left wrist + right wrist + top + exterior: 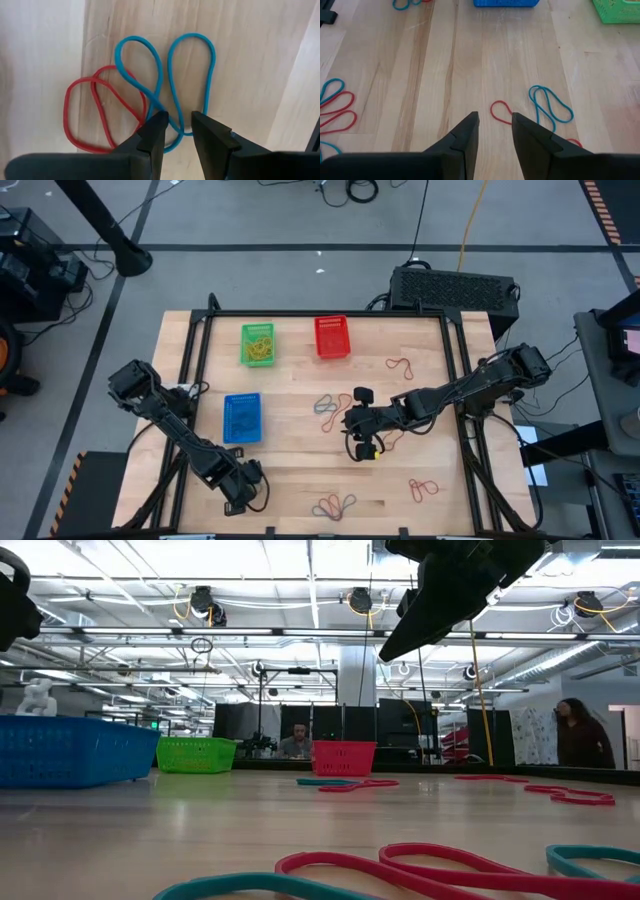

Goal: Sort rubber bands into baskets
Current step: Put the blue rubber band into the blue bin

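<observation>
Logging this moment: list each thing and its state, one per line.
Green basket: holds yellow bands.
Red basket: looks empty.
Blue basket: looks empty.
Left claw: open above a blue band.
Right claw: open, holding nothing.

Blue basket (65,751) at left edge, green basket (195,754) beside it, red basket (344,757) at centre. Red and teal rubber bands (420,872) in foreground. Dark arm (450,585) at upper right.
</observation>
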